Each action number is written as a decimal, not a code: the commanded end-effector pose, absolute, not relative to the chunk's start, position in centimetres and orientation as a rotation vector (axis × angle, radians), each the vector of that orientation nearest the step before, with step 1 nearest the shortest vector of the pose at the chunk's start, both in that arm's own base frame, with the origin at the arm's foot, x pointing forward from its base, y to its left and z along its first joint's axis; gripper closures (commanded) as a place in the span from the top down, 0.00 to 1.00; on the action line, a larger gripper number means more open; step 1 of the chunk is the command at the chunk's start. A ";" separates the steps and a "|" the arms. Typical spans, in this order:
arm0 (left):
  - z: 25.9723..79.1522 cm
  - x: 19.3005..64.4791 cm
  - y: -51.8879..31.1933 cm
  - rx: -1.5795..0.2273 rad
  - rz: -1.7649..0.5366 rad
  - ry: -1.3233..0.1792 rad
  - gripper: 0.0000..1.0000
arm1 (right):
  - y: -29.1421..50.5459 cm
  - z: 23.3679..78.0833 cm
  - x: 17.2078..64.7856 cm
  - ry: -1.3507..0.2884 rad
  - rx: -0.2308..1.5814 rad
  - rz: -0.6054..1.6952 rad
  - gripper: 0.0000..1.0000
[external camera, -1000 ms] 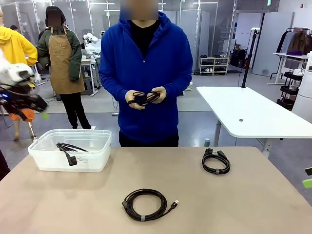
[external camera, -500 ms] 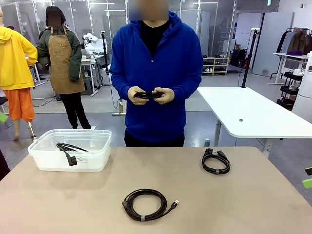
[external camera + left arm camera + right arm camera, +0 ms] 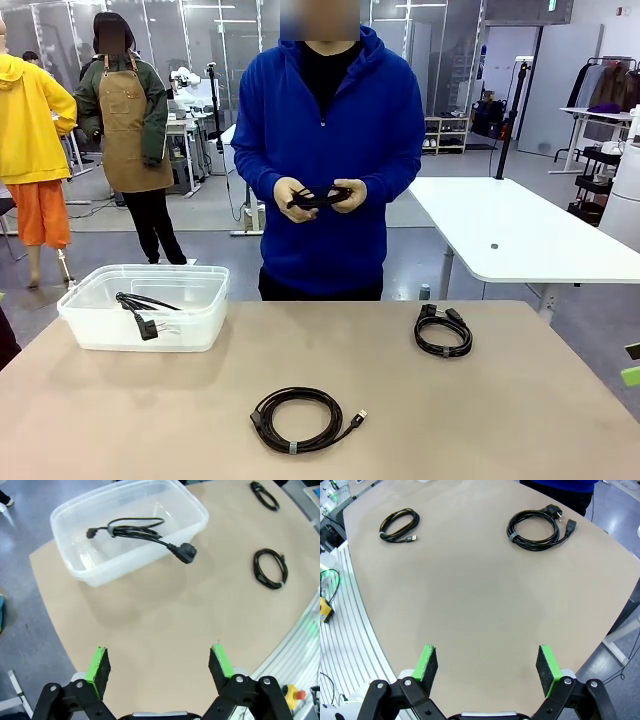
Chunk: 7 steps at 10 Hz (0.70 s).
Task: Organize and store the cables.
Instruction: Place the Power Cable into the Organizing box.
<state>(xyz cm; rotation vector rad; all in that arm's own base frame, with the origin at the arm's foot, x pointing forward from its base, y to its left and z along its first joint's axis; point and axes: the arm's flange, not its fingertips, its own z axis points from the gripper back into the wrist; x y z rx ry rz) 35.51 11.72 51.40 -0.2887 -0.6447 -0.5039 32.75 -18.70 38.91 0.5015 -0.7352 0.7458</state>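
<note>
Front view: the person's hands [image 3: 352, 195] hold one coiled cable [image 3: 318, 198] beyond the far edge of the desk [image 3: 520, 420]. A plug cable [image 3: 140, 306] lies in the clear bin [image 3: 205, 328] at the far left corner. A third coil [image 3: 297, 420] sits by the near edge, and a fourth coil [image 3: 443, 332] sits toward the far right. The left claw [image 3: 159, 661] and right claw [image 3: 486, 664] hang released and empty above the desk.

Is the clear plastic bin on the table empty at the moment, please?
No, a black power cable with a plug on its end lies inside the clear plastic bin.
</note>
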 end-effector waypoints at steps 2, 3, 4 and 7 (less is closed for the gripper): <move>51.2 35.4 11.4 -0.306 -0.516 -0.626 1.00 | -18.6 39.1 32.9 -0.735 0.511 0.721 1.00; 51.2 35.4 11.4 -0.306 -0.516 -0.626 1.00 | -18.6 39.1 32.9 -0.735 0.511 0.721 1.00; 51.2 35.4 11.4 -0.306 -0.516 -0.626 1.00 | -18.6 39.1 32.9 -0.735 0.511 0.721 1.00; 51.2 35.4 11.4 -0.306 -0.516 -0.626 1.00 | -18.7 38.9 32.7 -0.735 0.501 0.746 1.00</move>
